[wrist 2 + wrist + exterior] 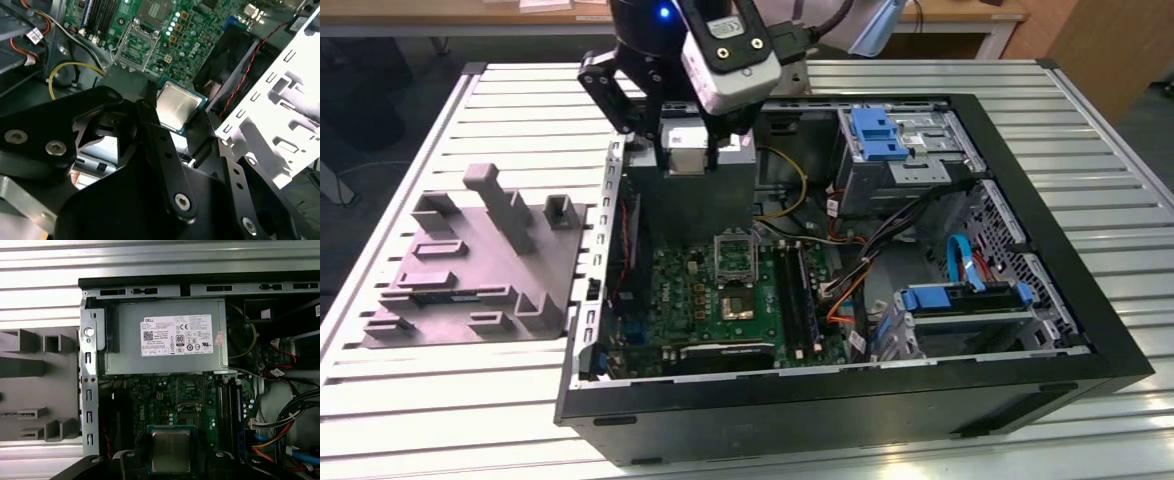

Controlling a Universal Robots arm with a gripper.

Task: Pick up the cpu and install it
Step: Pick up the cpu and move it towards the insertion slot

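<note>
I have the end effector [690, 150] clamped on the cpu [177, 106], one black finger [150, 112] against each of two opposite edges. The chip's silvery top faces up, and its thin green rim shows between the fingers in both wrist views.

I take the socket [738, 303] on the green motherboard [687, 290] as my reference. The cpu is lifted clear of it and not seated. In the exterior view, the end effector hangs above the case's far end, beyond the socket, over the grey power supply [165, 337]. The socket's silver frame stands open, with its dark centre uncovered.

The long black memory sticks [798, 290] lie just beside the socket, on the exterior view's right. A yellow cable [55, 75] loops near the socket on the power supply side.

The open black computer case [854, 400] surrounds the socket on all sides. The grey moulded tray [467, 270] sits well apart from the socket, outside the case on the exterior view's left. It rests on the slatted metal worktop [454, 420].

In the first wrist view, the held cpu [171, 450] covers part of the board just past the socket.
</note>
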